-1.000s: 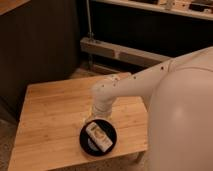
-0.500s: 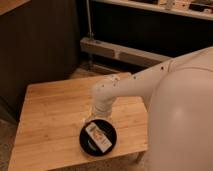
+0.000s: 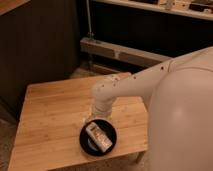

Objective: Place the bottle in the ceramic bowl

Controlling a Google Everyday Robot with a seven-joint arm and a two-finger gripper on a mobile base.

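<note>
The black ceramic bowl [image 3: 113,134] sits on the wooden table [image 3: 50,110] near its front edge. The cream bottle [image 3: 98,137] lies on its side inside the bowl, with its dark-marked label facing up. My gripper [image 3: 99,116] hangs at the end of the white arm, just above the far rim of the bowl and close over the bottle's far end. It does not touch the bottle.
My white arm and body [image 3: 180,105] fill the right side and overhang the table's right edge. A dark wall stands behind the table at the left. A metal rail and shelf unit [image 3: 120,50] run along the floor behind.
</note>
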